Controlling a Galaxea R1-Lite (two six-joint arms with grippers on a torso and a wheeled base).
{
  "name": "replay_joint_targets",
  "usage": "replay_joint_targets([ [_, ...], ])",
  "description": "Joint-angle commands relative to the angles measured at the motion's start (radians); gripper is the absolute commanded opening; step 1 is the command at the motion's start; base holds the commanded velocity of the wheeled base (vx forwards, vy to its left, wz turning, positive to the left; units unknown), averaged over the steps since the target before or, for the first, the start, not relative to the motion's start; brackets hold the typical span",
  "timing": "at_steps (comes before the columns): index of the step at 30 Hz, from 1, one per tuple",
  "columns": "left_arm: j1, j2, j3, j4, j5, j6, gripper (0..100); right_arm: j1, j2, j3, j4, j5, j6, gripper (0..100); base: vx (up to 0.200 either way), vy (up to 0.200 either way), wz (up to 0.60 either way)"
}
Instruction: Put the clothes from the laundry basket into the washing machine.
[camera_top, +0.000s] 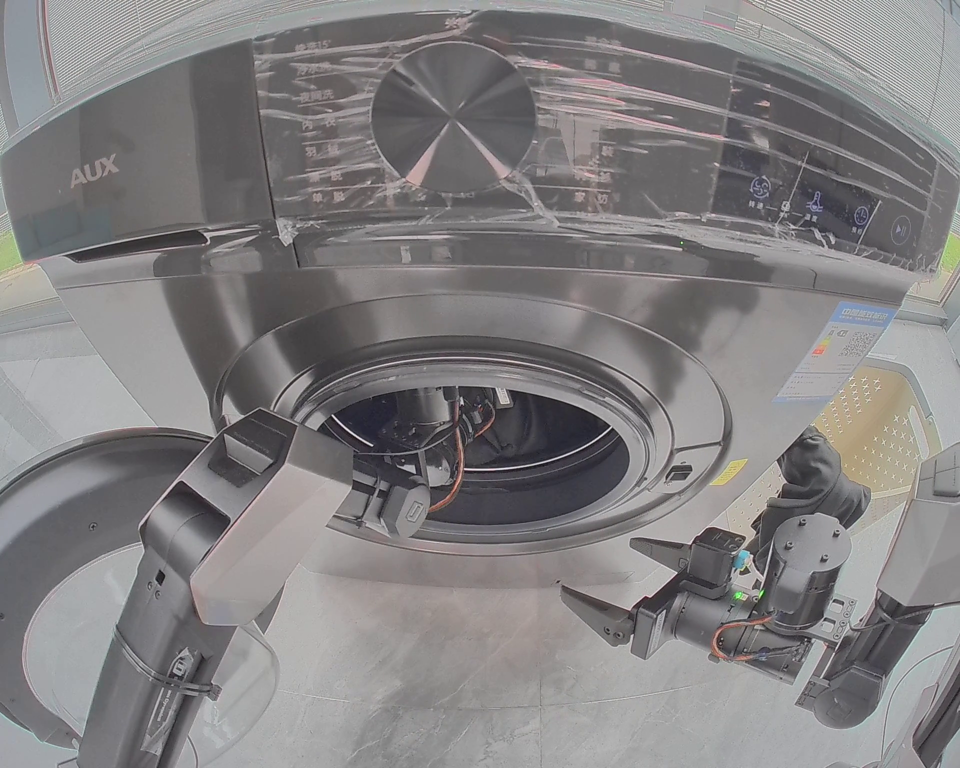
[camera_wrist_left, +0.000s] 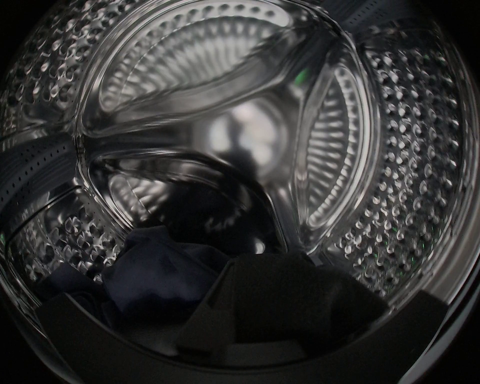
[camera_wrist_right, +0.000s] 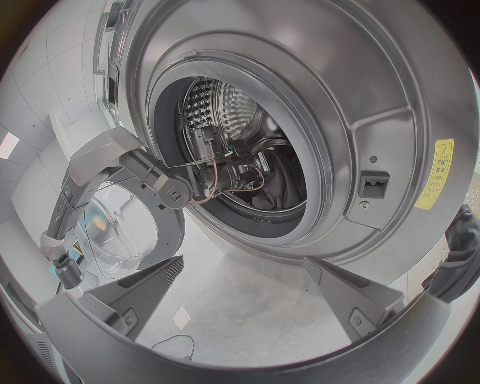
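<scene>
Closest to the head camera, the left arm (camera_top: 250, 510) rises from the lower left, its grey forearm casing angled up toward the machine's mouth. Behind it the washing machine (camera_top: 480, 300) takes up most of the scene: a dark grey front-loader with a round dial and a control panel under wrinkled plastic film. Its round door (camera_top: 60, 560) hangs open on the robot's left, and the glass bowl shows in the right wrist view. Pale, glossy floor (camera_top: 450, 650) tiles run under and in front of the machine, and white ceiling tiles show beyond the door.

On the robot's right, beside the machine, stands the cream perforated laundry basket (camera_top: 880, 420). A dark garment (camera_top: 815, 480) is draped over its near edge.

Inside the steel drum (camera_wrist_left: 410, 150), clothes (camera_wrist_left: 165, 270) lie at the bottom: a dark blue piece, with a black one just beside it.

The left arm's wrist passes through the opening, so the left gripper (camera_wrist_right: 260, 167) sits inside the drum, above the dark cloth. It is closed.

The right gripper (camera_top: 598, 567) hangs low over the floor, below and to the right of the opening. It points toward the machine, spread wide with nothing in it.
</scene>
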Motion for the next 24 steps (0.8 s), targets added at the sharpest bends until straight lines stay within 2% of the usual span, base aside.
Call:
replay_joint_targets([
  [1, 0.016, 0.025, -0.139, 0.127, 0.025, -0.161, 0, 0.0, 0.003, 0.002, -0.001, 0.001, 0.001, 100, 0.0, 0.0, 0.0],
  [2, 0.016, 0.003, -0.144, 0.188, 0.034, -0.236, 0, 0.0, 0.003, 0.002, -0.001, 0.001, 0.001, 100, 0.0, 0.0, 0.0],
  [4, 0.016, -0.04, -0.141, 0.288, 0.039, -0.354, 0, 0.0, 0.003, 0.0, -0.001, 0.001, 0.001, 100, 0.0, 0.0, 0.0],
  [5, 0.016, -0.056, -0.139, 0.324, 0.039, -0.403, 0, 0.0, 0.003, 0.0, -0.001, 0.001, 0.001, 100, 0.0, 0.0, 0.0],
  [6, 0.016, -0.066, -0.136, 0.332, 0.039, -0.423, 0, 0.0, 0.004, 0.0, -0.001, 0.001, 0.001, 100, 0.0, 0.0, 0.0],
  [11, 0.01, -0.075, -0.13, 0.34, 0.037, -0.422, 0, 0.001, 0.007, 0.0, -0.001, 0.001, 0.001, 100, 0.0, 0.0, 0.0],
  [13, 0.006, -0.095, -0.083, 0.346, 0.025, -0.423, 0, -0.002, 0.007, 0.002, -0.001, 0.001, 0.001, 100, 0.0, 0.0, 0.0],
  [14, 0.004, -0.11, -0.058, 0.352, 0.022, -0.423, 100, -0.002, 0.007, 0.002, -0.001, 0.001, 0.001, 100, 0.0, 0.0, 0.0],
  [18, -0.016, -0.185, 0.034, 0.466, 0.014, -0.437, 100, -0.002, 0.007, 0.0, -0.001, 0.001, 0.001, 100, 0.0, 0.0, 0.0],
  [20, -0.026, -0.228, 0.075, 0.538, -0.007, -0.458, 100, 0.0, 0.007, 0.0, -0.001, 0.001, 0.001, 100, 0.0, 0.0, 0.0],
  [21, -0.031, -0.245, 0.091, 0.565, -0.021, -0.466, 100, 0.0, 0.007, 0.0, -0.001, 0.001, 0.001, 100, 0.0, 0.0, 0.0],
  [24, -0.046, -0.337, 0.16, 0.68, -0.11, -0.481, 100, 0.0, 0.007, 0.0, -0.001, 0.001, 0.001, 100, 0.0, 0.0, 0.0],
])
